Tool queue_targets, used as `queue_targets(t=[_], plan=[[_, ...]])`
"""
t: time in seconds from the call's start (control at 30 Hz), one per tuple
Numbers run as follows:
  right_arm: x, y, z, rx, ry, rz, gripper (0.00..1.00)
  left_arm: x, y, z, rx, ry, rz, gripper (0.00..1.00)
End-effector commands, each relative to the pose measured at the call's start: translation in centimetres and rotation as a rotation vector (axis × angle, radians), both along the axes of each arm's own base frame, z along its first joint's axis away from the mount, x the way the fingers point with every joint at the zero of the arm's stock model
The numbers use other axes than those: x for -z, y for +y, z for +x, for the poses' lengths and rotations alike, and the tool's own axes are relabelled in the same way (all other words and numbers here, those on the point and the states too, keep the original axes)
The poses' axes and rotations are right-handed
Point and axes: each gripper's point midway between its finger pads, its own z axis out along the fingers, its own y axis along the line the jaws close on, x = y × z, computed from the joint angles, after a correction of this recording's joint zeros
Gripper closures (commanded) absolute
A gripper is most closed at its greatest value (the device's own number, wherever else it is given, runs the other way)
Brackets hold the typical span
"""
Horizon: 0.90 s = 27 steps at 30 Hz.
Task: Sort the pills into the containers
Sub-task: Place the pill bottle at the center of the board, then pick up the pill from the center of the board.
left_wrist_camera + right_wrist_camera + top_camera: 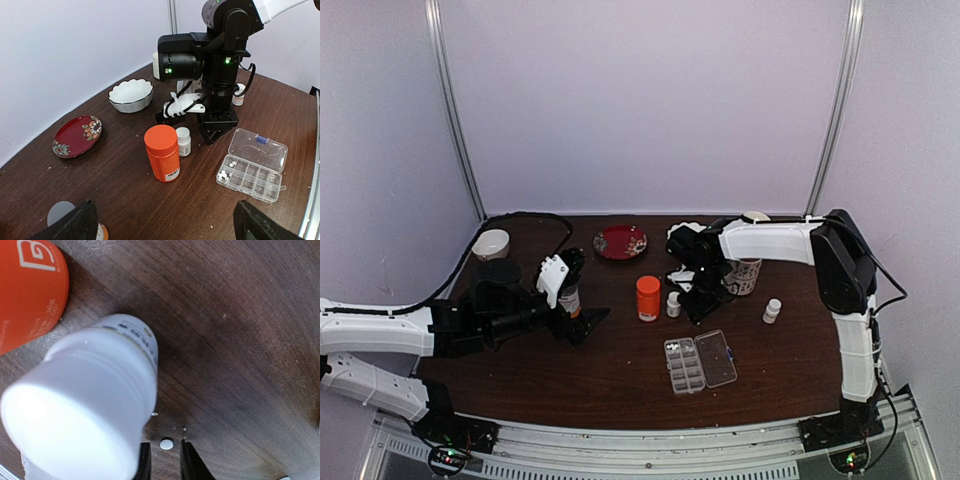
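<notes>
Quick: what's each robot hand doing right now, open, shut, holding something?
Left gripper: jaws wide open, holding nothing.
Right gripper: jaws narrowly open, straddling one pill, not yet pinching it.

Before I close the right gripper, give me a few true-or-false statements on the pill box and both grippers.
1. The pill box has its lid open. True.
2. The left gripper holds the orange bottle. False: its jaws stand wide open and empty, and the bottle stands alone on the table.
3. A pill lies on the table between the fingertips of the right gripper. True; neither fingertip touches it.
4. Every compartment of the pill box is empty. False: two end compartments hold pills.
</notes>
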Motion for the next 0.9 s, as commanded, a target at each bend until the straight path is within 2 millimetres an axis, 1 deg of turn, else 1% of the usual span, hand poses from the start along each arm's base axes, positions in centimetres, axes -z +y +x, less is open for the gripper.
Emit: queue_targets(t=[0.0,0.67,0.87], plan=[[0.4,-0.1,0.1,-0.001,0.02,-0.007,0.78,-0.4,0.0,0.3,-0.008,-0.019,-0.013,0.02],[2.0,-0.7,-0.7,0.005,0.052,-0.024,0.8,-0.2,0.2,0.4,-0.013,-0.016,-0.009,0.03],[2.2,-0.9,-0.8,0.009,0.051,-0.03,0.84,-0.3,0.1,0.4,-0.012,-0.016,-0.01,0.02]])
